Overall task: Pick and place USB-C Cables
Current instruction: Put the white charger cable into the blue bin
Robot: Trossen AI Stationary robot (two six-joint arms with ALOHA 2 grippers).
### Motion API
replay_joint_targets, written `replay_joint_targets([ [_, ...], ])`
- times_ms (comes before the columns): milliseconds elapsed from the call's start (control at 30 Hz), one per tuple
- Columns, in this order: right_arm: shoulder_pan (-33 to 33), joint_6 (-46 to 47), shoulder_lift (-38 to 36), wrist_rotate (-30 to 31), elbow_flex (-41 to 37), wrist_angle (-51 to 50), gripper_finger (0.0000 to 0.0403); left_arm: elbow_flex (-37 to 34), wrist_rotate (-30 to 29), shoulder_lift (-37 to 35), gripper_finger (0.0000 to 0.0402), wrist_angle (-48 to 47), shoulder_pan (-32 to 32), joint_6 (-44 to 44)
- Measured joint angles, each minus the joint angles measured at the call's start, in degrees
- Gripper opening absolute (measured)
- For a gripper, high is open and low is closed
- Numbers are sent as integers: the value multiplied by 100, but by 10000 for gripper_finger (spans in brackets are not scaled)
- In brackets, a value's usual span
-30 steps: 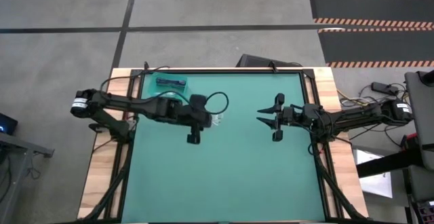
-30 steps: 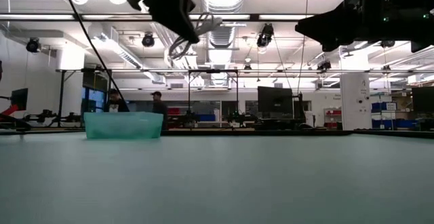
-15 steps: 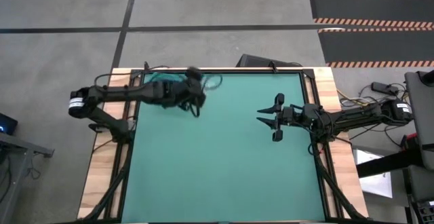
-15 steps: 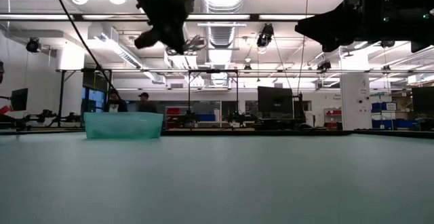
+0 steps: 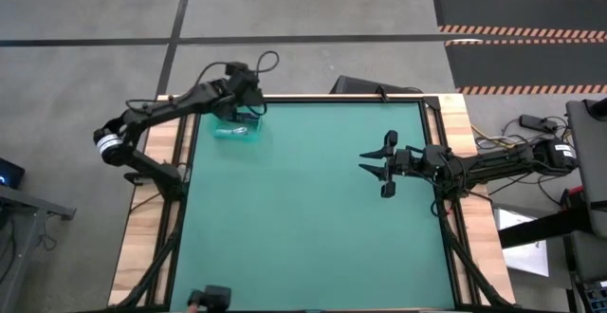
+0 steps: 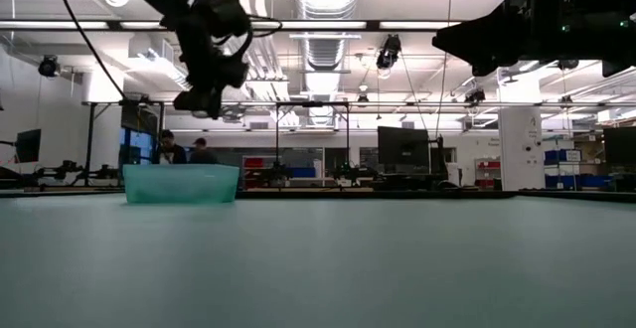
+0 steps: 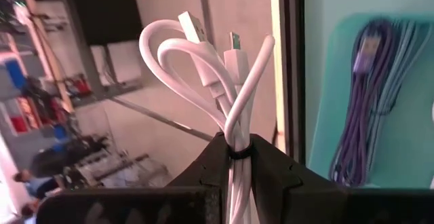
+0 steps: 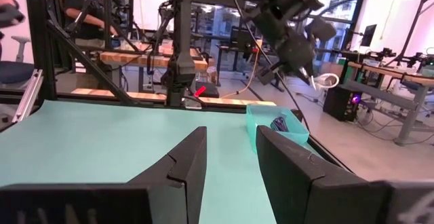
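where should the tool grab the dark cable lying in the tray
Judging by its pose, grip the dark cable across the middle of its bundled strands, coming straight down from above. It lies flat and lengthwise inside the teal tray, whose walls block a sideways approach. The left tool is already shut on a white cable.

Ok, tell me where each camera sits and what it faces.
High: overhead, straight down; both arms, tray.
Low: table height, facing the room; left gripper above tray.
Left wrist: past shut fingers on white cable; dark cable in tray.
Right wrist: past open fingers toward tray, left arm.
All share the tray.
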Motion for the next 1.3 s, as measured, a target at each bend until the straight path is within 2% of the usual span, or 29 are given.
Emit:
replay_joint_targets([
  [300,0,0,0,4,0,0,118,-288,222,2,26,-129,548,35],
  [433,0,0,0,9,0,2,118,-288,666,2,26,-537,641,13],
  [600,0,0,0,85,0,2,118,-145,850,41,26,-1203,650,-108],
  [700,-2,-3,0,162,0,4,118,60,1386,102,26,-1734,724,-382],
  [867,-2,-2,0,160,0,4,118,713,3025,374,26,-3065,930,-962],
  [933,-2,-2,0,160,0,4,118,1031,3432,549,26,-3483,997,-1147],
  [1167,-2,-2,2,157,0,0,118,1999,3520,1211,26,-4334,1124,-1341],
  [1300,-2,-9,2,157,0,-9,118,2287,3534,1643,26,-4572,1235,-1282],
])
